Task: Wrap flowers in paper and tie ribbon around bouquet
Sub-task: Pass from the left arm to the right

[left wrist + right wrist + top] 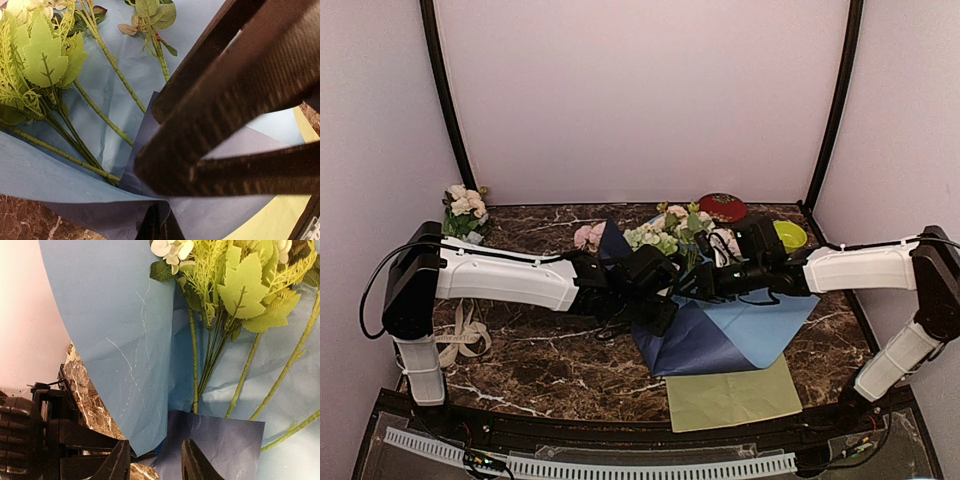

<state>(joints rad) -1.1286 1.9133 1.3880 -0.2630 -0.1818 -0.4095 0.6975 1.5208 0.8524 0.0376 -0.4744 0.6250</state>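
The flowers lie on the paper in mid-table, heads to the back; their green stems cross its light blue face. My left gripper is shut on a raised fold of the paper, navy side out, near the stem ends. My right gripper is open, and the corner of a lifted flap of the paper hangs between its fingers without being pinched. Both grippers meet close together over the paper's left part. The ribbon lies loose at the far left.
A yellow-green sheet lies at the front, partly under the paper. A red tin and a green bowl stand at the back right. A second flower bunch sits in the back left corner, and a pink bloom lies behind my left gripper.
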